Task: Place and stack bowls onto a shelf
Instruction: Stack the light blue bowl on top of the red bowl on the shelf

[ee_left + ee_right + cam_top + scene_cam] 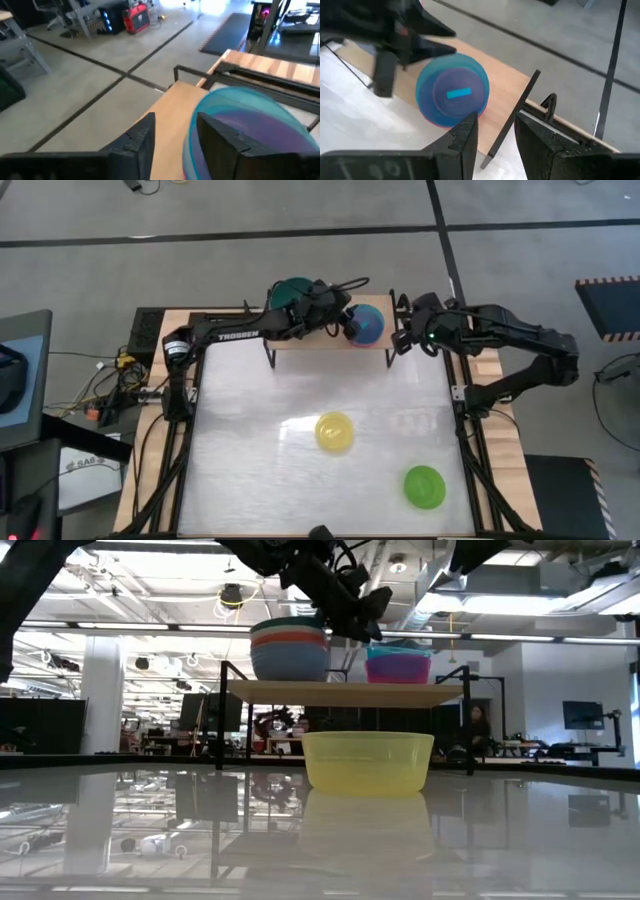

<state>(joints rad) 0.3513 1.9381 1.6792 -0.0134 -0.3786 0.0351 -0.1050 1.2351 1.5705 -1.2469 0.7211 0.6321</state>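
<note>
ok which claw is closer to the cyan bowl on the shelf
Left. The left claw is right at the cyan bowl's rim over the shelf; the right claw sits off the shelf's end, apart from it.

Two bowl stacks [290, 648] on shelf [345, 692]

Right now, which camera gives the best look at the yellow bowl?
The low view: the yellow bowl sits centred and close, side-on, on the table in front of the shelf. The high view shows it smaller from above. Neither wrist view shows it.
</note>
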